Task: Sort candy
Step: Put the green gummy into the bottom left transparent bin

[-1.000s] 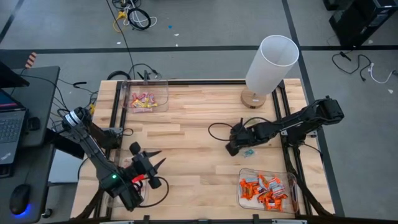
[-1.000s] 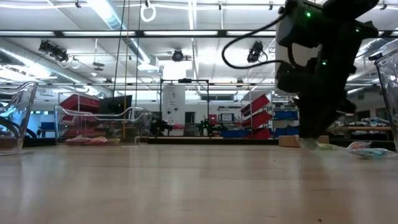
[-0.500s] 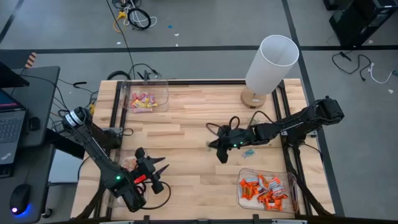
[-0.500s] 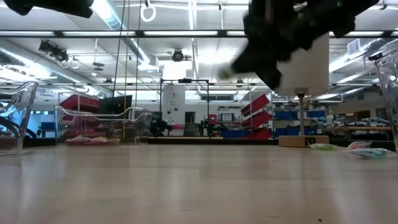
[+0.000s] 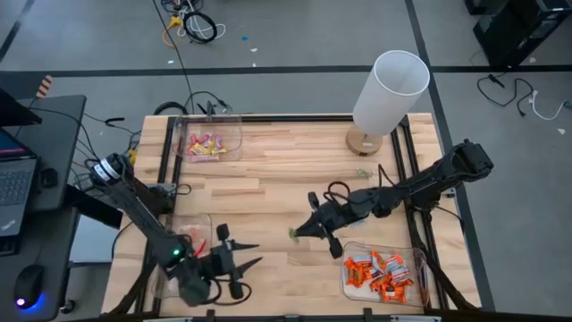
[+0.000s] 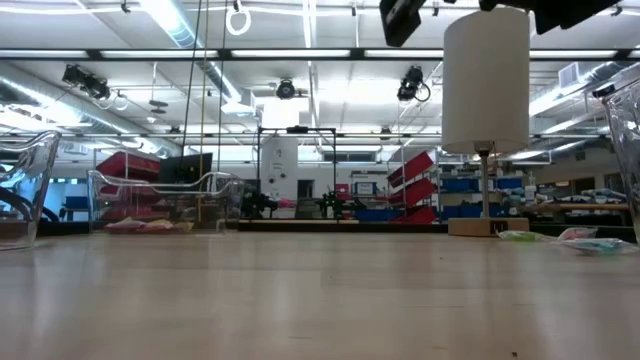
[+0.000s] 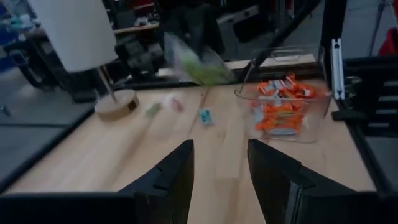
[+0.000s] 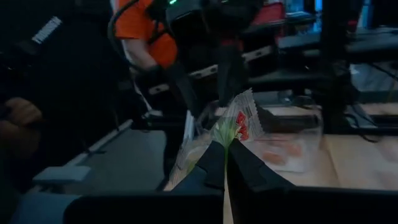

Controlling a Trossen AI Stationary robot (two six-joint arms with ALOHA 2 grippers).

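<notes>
My right gripper (image 5: pixel 298 233) hovers over the table's middle, level and pointing toward the left arm. It is shut on one candy (image 8: pixel 239 122), pale with green and red print. My left gripper (image 5: pixel 253 253) stands open near the front edge, empty, aimed at that candy (image 7: pixel 200 64). Orange candy fills the near-right bin (image 5: pixel 423 284). Pink and yellow candy lies in the far-left bin (image 5: pixel 234 130). Loose candy lies on the wood (image 7: pixel 206 116), one piece near the lamp's foot (image 5: pixel 362 173). My right gripper pinches the candy's wrapper at its lower end (image 8: pixel 227 135) between its two fingertips. The fingers lie level and come from the table's right. The candy is lifted clear of the table and sticks out beyond the fingertips.
A white lamp (image 5: pixel 391 89) on a wooden foot stands at the far right. A third clear bin (image 5: pixel 207 221) sits at the near left beside the left arm. Bare wood lies between the two grippers and across the table's middle.
My right gripper has risen from the table with the pale candy, tipped from pointing down to level, and travelled toward the near left. My left gripper has slid toward the near edge and the right, turning to face the right arm.
</notes>
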